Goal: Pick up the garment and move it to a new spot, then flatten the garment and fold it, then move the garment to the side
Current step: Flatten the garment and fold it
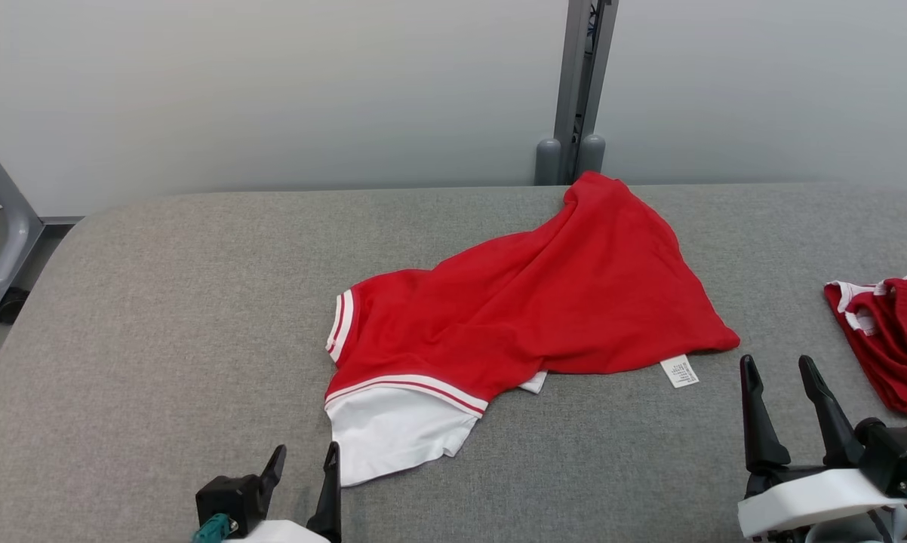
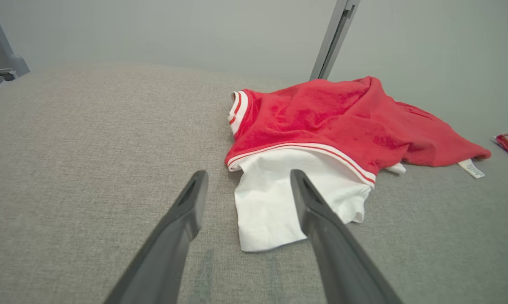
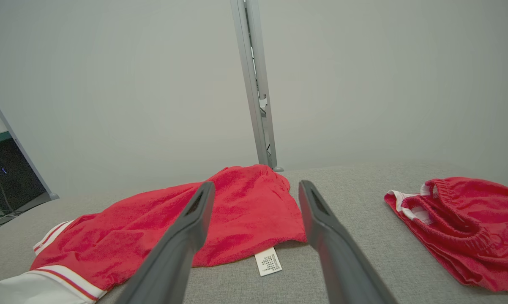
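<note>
The garment point(image 1: 544, 302) is a red shirt with white trim and a white sleeve, lying crumpled in the middle of the grey padded table point(image 1: 159, 317); a white label pokes out at its near right corner. It also lies ahead in the left wrist view point(image 2: 334, 122) and in the right wrist view point(image 3: 237, 211). My left gripper point(image 1: 305, 460) is open at the bottom, just short of the white sleeve point(image 2: 288, 198). My right gripper point(image 1: 784, 369) is open at the lower right, near the label point(image 3: 268, 261), touching nothing.
A second red garment with white trim point(image 1: 895, 339) is bunched at the table's right edge, also in the right wrist view point(image 3: 457, 228). A grey post point(image 1: 578, 90) rises behind the table's far edge against the pale wall. A grey frame leg with a caster point(image 1: 4, 234) stands at far left.
</note>
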Available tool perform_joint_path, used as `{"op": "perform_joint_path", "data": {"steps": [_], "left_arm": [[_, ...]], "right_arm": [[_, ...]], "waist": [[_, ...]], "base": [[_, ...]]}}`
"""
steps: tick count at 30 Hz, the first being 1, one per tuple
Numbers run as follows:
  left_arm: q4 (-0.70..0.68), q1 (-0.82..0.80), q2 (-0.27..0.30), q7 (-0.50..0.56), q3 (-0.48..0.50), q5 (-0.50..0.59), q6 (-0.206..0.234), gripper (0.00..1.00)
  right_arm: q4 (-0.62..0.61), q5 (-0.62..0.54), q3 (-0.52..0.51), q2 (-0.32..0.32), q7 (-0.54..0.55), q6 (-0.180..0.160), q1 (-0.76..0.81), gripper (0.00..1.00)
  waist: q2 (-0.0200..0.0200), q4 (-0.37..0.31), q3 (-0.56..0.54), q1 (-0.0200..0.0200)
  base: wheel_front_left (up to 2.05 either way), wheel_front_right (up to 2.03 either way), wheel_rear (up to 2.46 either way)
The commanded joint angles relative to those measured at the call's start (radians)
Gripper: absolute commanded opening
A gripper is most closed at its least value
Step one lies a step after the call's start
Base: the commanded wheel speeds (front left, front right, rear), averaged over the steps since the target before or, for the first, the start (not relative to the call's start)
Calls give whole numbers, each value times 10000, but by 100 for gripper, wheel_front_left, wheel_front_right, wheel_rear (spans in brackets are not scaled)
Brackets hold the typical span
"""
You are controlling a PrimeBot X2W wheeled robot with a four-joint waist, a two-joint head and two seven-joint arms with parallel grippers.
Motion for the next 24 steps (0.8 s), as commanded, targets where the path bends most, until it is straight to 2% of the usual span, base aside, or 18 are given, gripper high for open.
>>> {"op": "perform_joint_path", "data": {"steps": [1, 9, 18, 24], "left_arm": [[37, -52, 49, 76, 4, -117, -10, 100], [713, -472, 22, 1164, -366, -950, 84, 100], [1565, -949, 17, 1512, -417, -1805, 662, 100], [1785, -1084, 20, 1462, -633, -2428, 447, 100]], "right_arm": [[34, 13, -35, -37, -81, 1, -69, 100], [125, 22, 79, -37, -89, 1, -175, 100], [201, -27, 55, -40, -138, 1, -315, 100], [250, -57, 11, -40, -195, 1, -328, 100]], "waist": [[0, 2, 11, 0], [0, -126, 148, 0], [0, -547, 428, 0], [0, -688, 516, 0]], "base": [[0, 0, 0], [0, 0, 0], [0, 0, 0], [0, 0, 0]]}}
